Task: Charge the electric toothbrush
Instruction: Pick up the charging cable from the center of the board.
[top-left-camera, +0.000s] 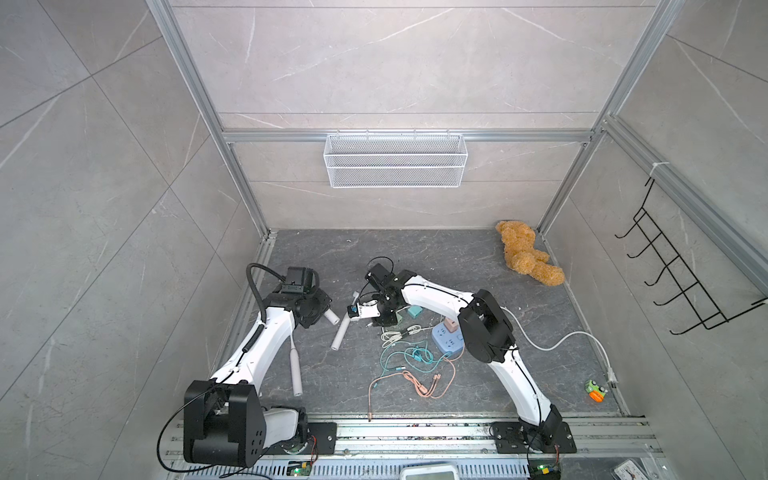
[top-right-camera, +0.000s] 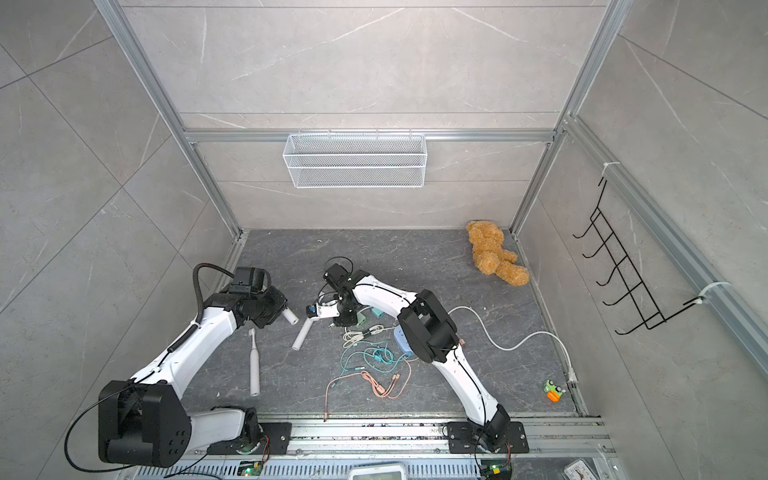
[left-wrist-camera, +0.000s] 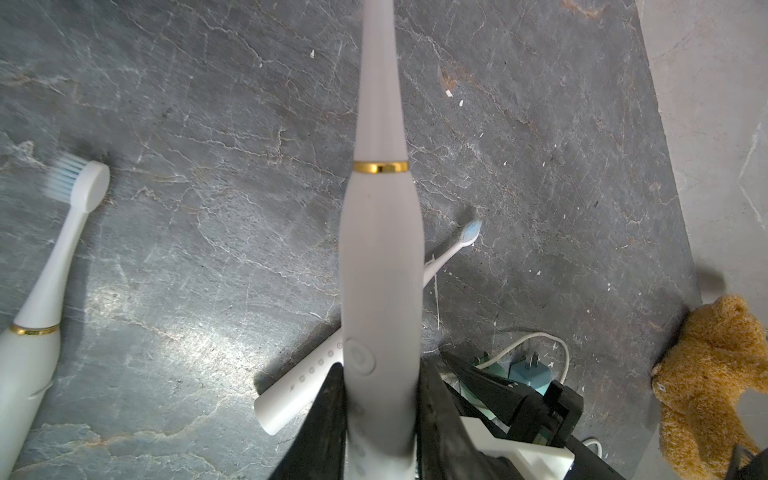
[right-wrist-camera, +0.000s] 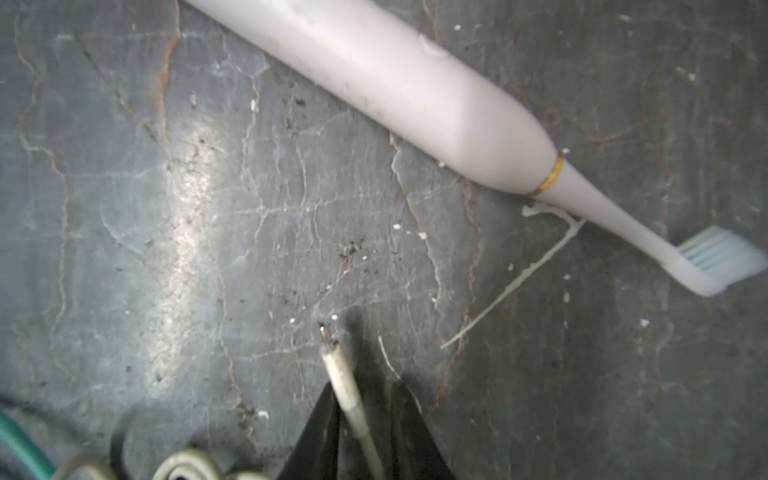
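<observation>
Electric toothbrush (left-wrist-camera: 381, 249), white, gold ring: handle clamped between the left gripper (left-wrist-camera: 382, 372) fingers (left-wrist-camera: 330, 415), held clear of the surface (top-left-camera: 415, 257) near its left edge.
Charging cable (right-wrist-camera: 338, 370), white, pin plug: sits between the right gripper (right-wrist-camera: 365, 388) fingers (right-wrist-camera: 320, 436), touching one; cannot tell whether they pinch it.
Second toothbrush (top-left-camera: 341, 330): flat, mid-surface, just beside the right gripper.
Third toothbrush (top-left-camera: 296, 370): flat, near the left edge.
Power strip (top-left-camera: 446, 338), blue, with loose cords (top-left-camera: 399, 353): right of centre.
Teddy bear (top-left-camera: 525, 253): far right corner.
</observation>
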